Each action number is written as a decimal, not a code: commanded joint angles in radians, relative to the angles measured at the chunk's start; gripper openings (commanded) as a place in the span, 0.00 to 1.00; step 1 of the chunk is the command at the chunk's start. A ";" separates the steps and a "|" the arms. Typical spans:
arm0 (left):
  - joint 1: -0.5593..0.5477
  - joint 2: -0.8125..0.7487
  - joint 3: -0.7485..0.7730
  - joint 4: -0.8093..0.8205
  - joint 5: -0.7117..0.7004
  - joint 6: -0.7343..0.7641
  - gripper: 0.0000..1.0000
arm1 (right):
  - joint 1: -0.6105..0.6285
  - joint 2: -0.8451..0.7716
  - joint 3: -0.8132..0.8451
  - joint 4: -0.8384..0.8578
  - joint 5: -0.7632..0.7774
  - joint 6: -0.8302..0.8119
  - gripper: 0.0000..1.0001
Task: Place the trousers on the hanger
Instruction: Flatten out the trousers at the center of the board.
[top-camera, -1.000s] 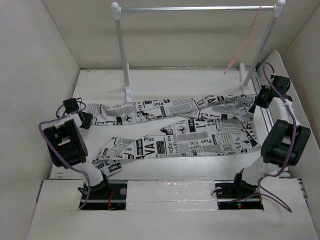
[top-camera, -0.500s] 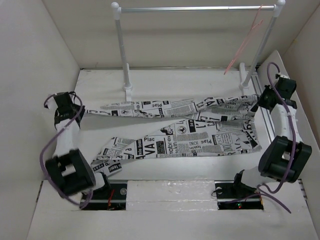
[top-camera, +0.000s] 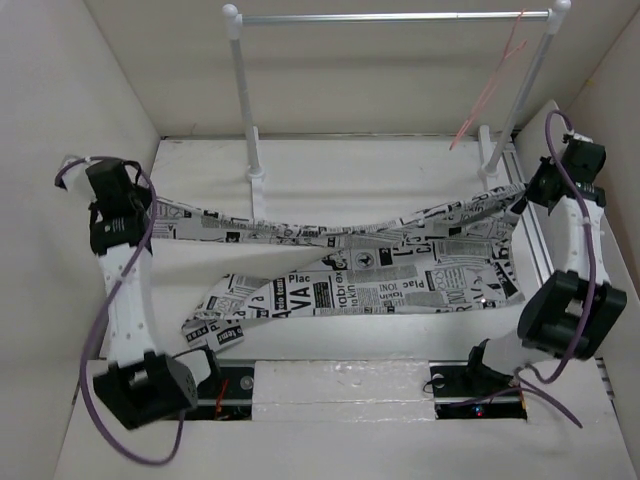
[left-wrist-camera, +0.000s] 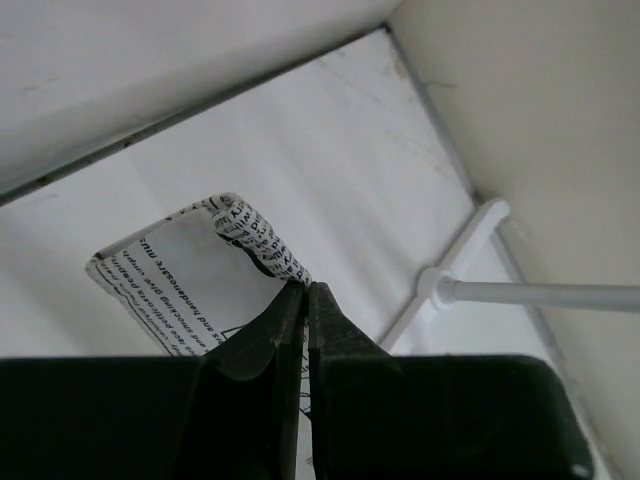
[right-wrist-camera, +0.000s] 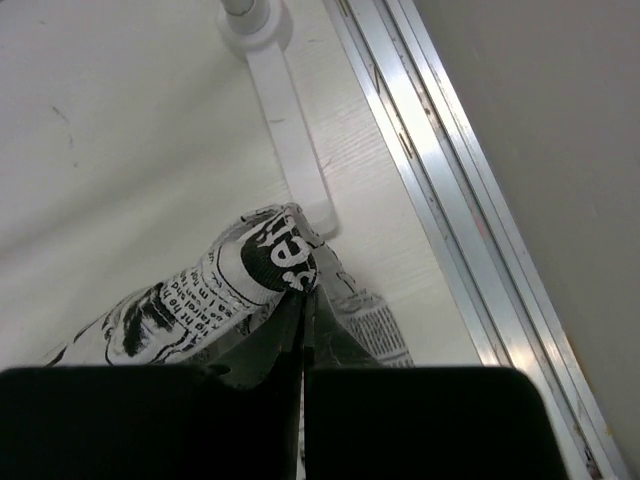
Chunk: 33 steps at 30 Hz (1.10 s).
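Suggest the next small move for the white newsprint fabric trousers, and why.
Probably lift both arms toward the thin pink rod hanger on the rack. The left gripper and right gripper are shut on opposite ends of the white newsprint trousers, one leg sagging between them, the other on the table.

The trousers (top-camera: 400, 285) carry black headline scraps reading "Plac" and "VA"
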 joint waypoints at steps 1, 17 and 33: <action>0.009 0.254 0.059 0.075 0.037 0.056 0.00 | -0.022 0.182 0.135 0.056 -0.005 -0.013 0.00; -0.104 0.438 0.149 0.107 0.223 0.108 0.69 | 0.222 0.176 0.154 0.060 -0.080 -0.081 0.28; -0.080 -0.135 -0.136 -0.020 0.198 0.079 0.62 | 1.296 0.589 0.375 0.231 -0.515 -0.283 0.68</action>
